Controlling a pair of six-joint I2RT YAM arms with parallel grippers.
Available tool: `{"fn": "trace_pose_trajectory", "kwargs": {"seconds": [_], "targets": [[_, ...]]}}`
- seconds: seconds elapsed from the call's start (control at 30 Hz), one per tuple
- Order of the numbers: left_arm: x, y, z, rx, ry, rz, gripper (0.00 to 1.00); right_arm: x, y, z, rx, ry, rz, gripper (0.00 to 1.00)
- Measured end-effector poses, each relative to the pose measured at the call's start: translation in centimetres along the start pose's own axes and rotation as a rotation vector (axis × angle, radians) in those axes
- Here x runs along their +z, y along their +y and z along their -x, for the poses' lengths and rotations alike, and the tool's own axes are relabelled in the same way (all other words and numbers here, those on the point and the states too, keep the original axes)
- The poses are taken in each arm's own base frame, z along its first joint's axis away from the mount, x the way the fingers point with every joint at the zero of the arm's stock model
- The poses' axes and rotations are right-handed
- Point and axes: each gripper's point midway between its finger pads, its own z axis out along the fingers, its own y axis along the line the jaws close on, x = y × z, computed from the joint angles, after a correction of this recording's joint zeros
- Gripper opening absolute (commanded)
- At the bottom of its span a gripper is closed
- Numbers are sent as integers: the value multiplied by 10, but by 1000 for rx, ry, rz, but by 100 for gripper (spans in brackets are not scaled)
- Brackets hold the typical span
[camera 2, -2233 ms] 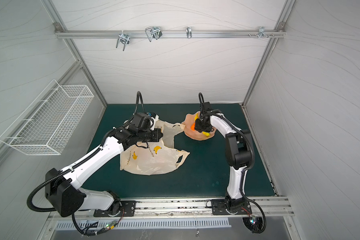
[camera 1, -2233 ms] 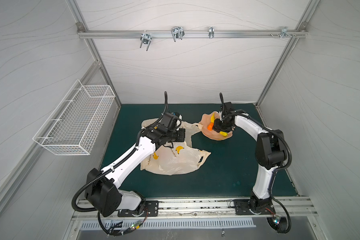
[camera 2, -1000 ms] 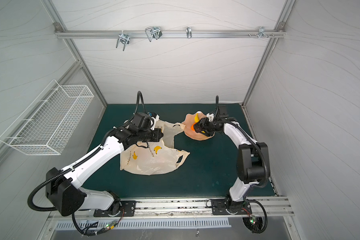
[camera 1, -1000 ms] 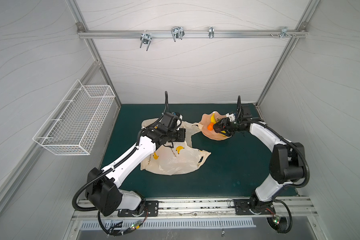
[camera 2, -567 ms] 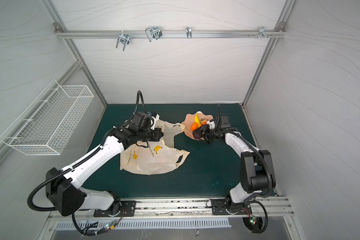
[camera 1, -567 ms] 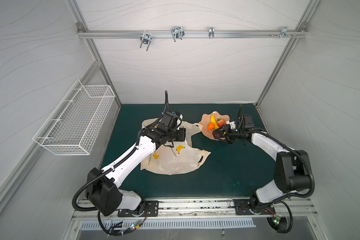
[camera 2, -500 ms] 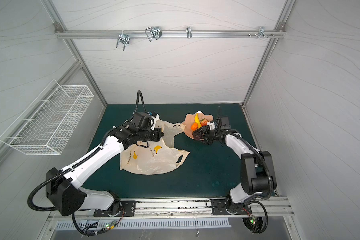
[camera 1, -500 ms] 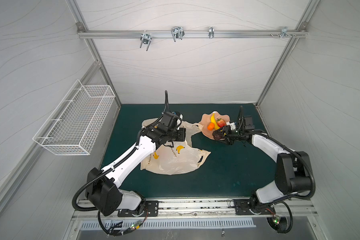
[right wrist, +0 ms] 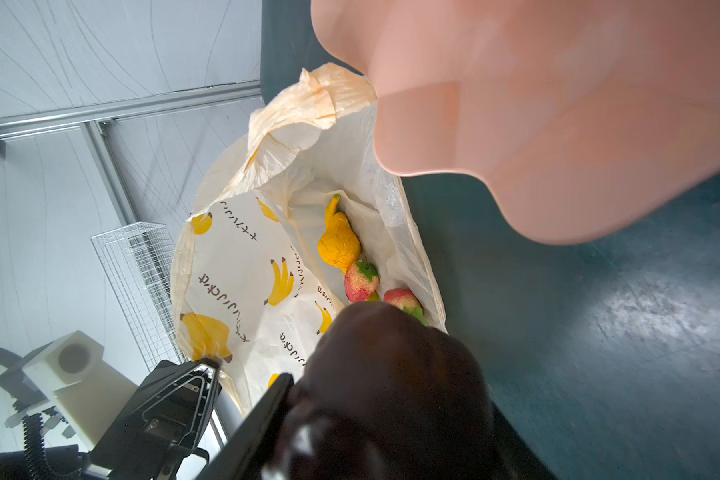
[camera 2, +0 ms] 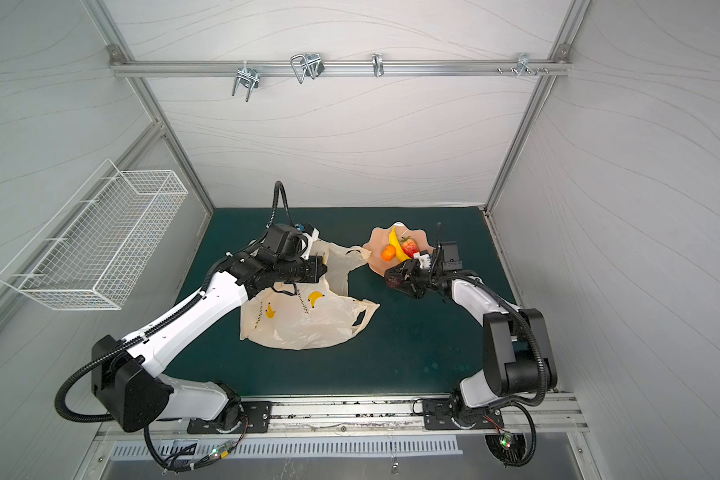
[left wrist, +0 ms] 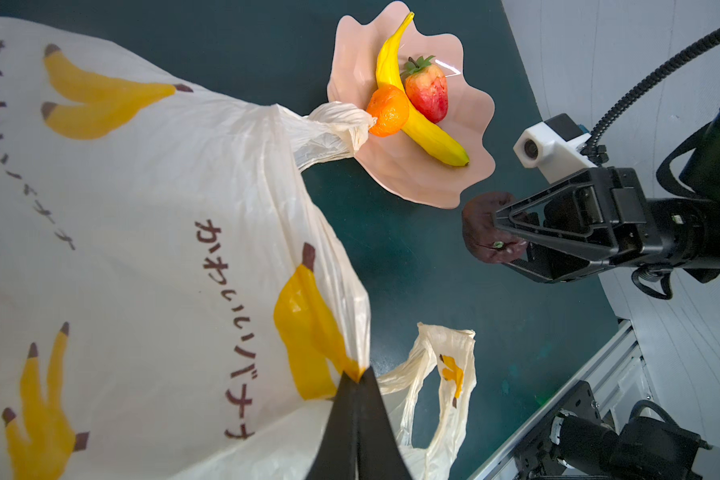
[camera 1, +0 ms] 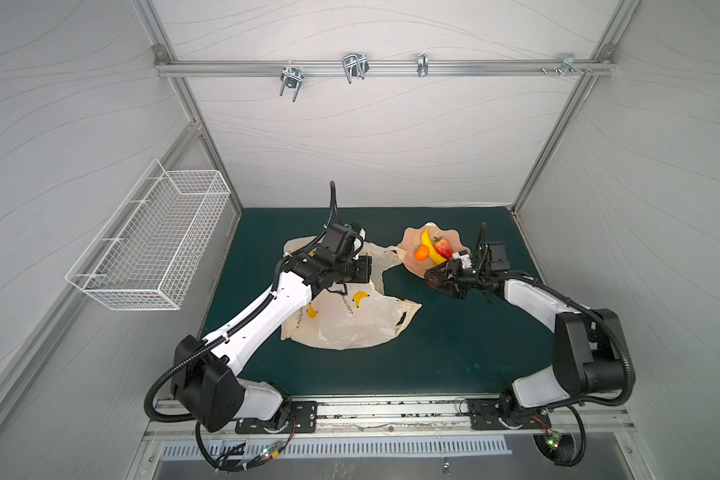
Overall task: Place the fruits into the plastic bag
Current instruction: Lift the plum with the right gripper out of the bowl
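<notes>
Right fingers (left wrist: 558, 240) grip a dark brown fruit (left wrist: 479, 232); left fingers (left wrist: 356, 428) pinch the cream banana-print plastic bag (left wrist: 142, 249) holding a yellow lemon (right wrist: 338, 245), two red strawberries (right wrist: 361, 281).

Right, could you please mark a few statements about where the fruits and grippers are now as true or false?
1. The left gripper pinches the bag's edge. True.
2. The bag holds no fruit. False: a lemon and two strawberries lie inside.
3. The right gripper holds the brown fruit. True.
4. The banana is in the bag. False: it lies on the dish.
</notes>
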Motion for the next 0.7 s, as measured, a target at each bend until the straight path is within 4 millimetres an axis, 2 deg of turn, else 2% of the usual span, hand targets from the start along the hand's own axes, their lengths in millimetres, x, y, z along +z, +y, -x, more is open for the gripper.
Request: {"fn": "trace_pose_trajectory", "kwargs": {"seconds": [0.33, 0.7], "targets": [[0, -1, -1, 0, 3, -5, 0, 5, 8, 0, -11, 7, 30, 41], [1, -2, -2, 0, 11, -12, 0, 37, 5, -16, 6, 83, 17, 39]]}}
